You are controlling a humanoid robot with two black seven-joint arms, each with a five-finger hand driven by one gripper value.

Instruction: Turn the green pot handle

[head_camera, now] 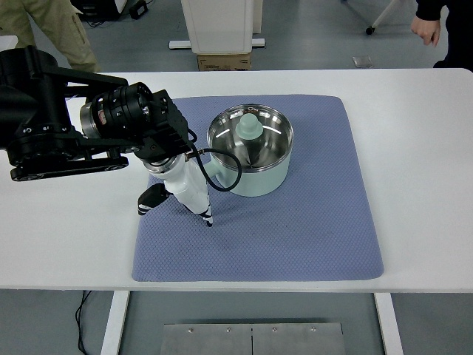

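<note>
Nearest the table's front edge, the blue-grey mat (310,237) lies bare, a wide strip of it with nothing on it. Just beyond that strip the left hand (179,194) hangs over the mat's left part, its white fingers (198,205) pointing down and loosely apart, one dark-tipped finger splayed out to the left. It has hold of nothing, and its fingertips look close to the mat. A black cable loops from its wrist toward the pot. The right arm does not show at all.

Just to the right of the hand stands the green pot (252,157), pale green outside and shiny steel inside, near the mat's middle. A pale green knob (249,127) stands up inside it; whether this is a lid knob or part of the handle cannot be told, and a pale green side handle shows at the pot's left, by the hand.

To do the step well, the hand should first reach the side handle at the pot's left. It would then need to close firmly on the handle, not the thin wall, and turn the pot about its own centre, slowly, so it spins on the mat instead of sliding or tipping. The cable should be kept clear of the rim.

Farther back, a cardboard box (224,61) sits on the floor beyond the table (421,133), and people's legs show at the top corners.
</note>
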